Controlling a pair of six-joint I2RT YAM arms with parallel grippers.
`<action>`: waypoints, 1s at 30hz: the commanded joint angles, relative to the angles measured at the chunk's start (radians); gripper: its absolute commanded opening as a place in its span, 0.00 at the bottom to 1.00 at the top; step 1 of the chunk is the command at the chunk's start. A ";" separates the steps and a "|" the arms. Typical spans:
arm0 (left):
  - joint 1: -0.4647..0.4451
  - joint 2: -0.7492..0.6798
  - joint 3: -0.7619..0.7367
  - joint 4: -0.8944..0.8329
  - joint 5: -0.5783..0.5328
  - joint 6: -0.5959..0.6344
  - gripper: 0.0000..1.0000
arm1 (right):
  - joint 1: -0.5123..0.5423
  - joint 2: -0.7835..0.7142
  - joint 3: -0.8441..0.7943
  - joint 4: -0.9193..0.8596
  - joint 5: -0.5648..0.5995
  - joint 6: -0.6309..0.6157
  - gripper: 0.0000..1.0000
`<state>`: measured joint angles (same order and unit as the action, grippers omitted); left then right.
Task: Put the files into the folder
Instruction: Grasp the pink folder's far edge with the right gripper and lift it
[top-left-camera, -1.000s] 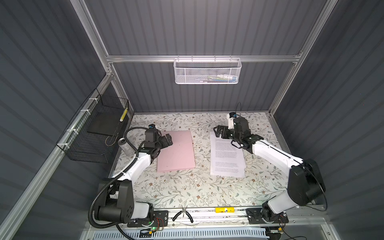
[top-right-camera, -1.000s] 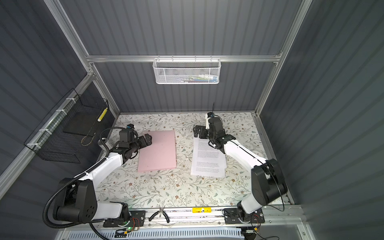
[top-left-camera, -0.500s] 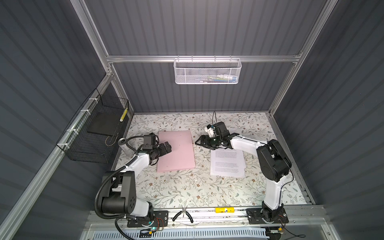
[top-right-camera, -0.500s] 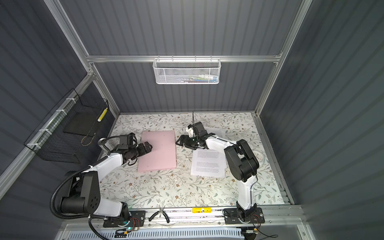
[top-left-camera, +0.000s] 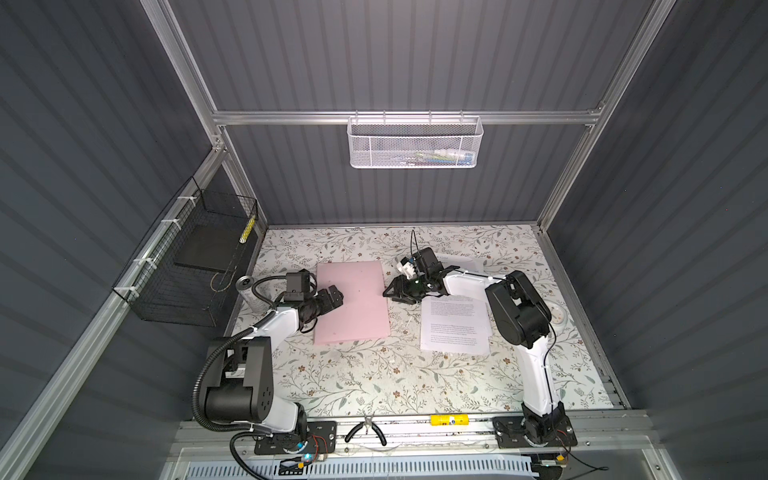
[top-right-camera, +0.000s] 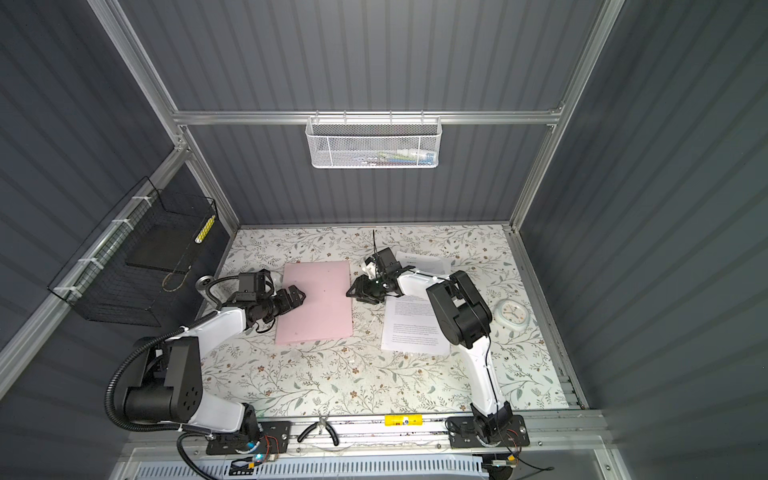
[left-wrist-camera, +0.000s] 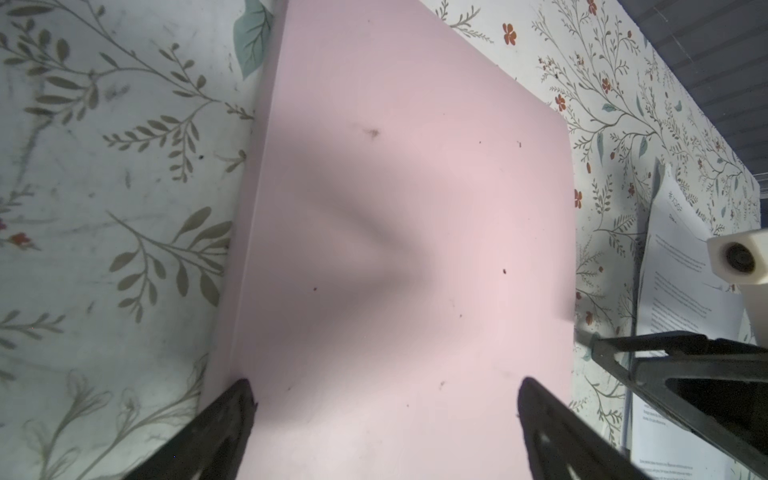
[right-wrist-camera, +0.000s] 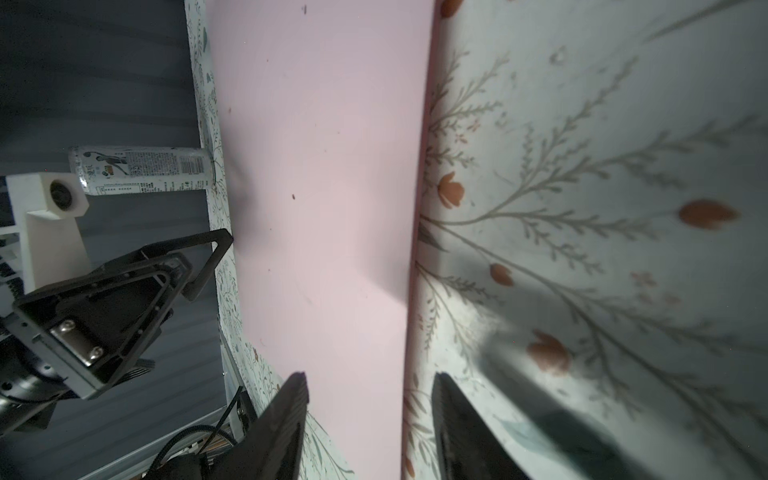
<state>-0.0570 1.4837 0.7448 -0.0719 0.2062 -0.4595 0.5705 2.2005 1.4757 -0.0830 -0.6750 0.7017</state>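
Nearest us, the floral worktop (top-left-camera: 374, 382) carries nothing of the task. A little farther, right of centre, the files (top-left-camera: 455, 328) lie flat as a loose white stack. To their left and apart from them, the pink folder (top-left-camera: 353, 305) lies flat with its leaves shut. From this we judge that no sheet has gone in and the whole filing is left to do. Level with the folder's middle, the left tool (top-left-camera: 332, 298) hangs over its left edge with the jaws wide apart, gripping nothing. Opposite it, the right tool (top-left-camera: 390, 292) sits low at the folder's right edge. The right wrist view shows its jaws partly apart with that edge between them, not clamped on it. We take this as the start of opening the cover. Farther still, the far end of the same white stack peeps out beyond the right arm, also outside the folder.
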 joint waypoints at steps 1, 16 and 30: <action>0.007 -0.045 0.010 -0.079 -0.057 0.023 0.99 | 0.009 0.019 0.033 -0.016 -0.029 0.014 0.51; 0.013 -0.040 -0.007 -0.086 -0.151 0.047 0.99 | 0.012 0.074 0.061 0.014 -0.075 0.045 0.52; 0.014 0.036 -0.038 0.029 -0.070 0.033 0.98 | 0.015 0.095 0.109 0.039 -0.130 0.059 0.51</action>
<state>-0.0505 1.5040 0.7166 -0.0780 0.0959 -0.4305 0.5781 2.2795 1.5566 -0.0586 -0.7784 0.7589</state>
